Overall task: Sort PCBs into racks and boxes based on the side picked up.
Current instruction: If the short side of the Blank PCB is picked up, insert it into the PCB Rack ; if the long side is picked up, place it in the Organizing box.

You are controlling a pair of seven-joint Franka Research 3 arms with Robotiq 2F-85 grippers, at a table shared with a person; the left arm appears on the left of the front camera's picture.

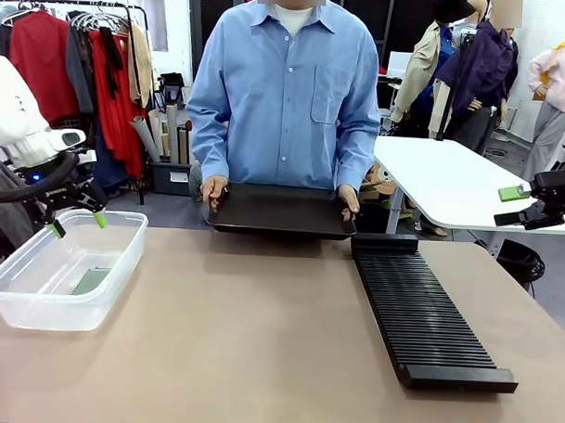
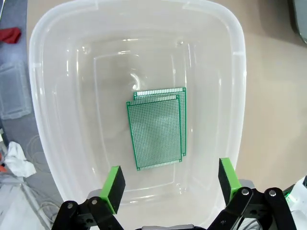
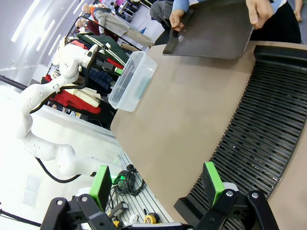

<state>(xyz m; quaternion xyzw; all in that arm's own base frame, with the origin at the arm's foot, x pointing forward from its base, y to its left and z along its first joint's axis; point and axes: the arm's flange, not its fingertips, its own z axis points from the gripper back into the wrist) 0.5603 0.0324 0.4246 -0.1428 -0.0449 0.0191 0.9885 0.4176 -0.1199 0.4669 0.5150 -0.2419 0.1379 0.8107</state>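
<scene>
At the left of the front view my left gripper [image 1: 74, 225] hangs over the clear box [image 1: 38, 300], its jaws spread wide and holding nothing. Down my left wrist view, two PCBs [image 2: 157, 127] lie flat and overlapping on the box floor, mid-frame, just above and between my green pads [image 2: 113, 186]. In the middle, the person's hands [image 1: 214, 188] hold a black tray [image 1: 282, 211] at the far edge. The black rack [image 1: 426, 314] lies at right. My right gripper [image 3: 158, 182], at the bottom of its wrist view, is open and empty, to the right of the rack.
</scene>
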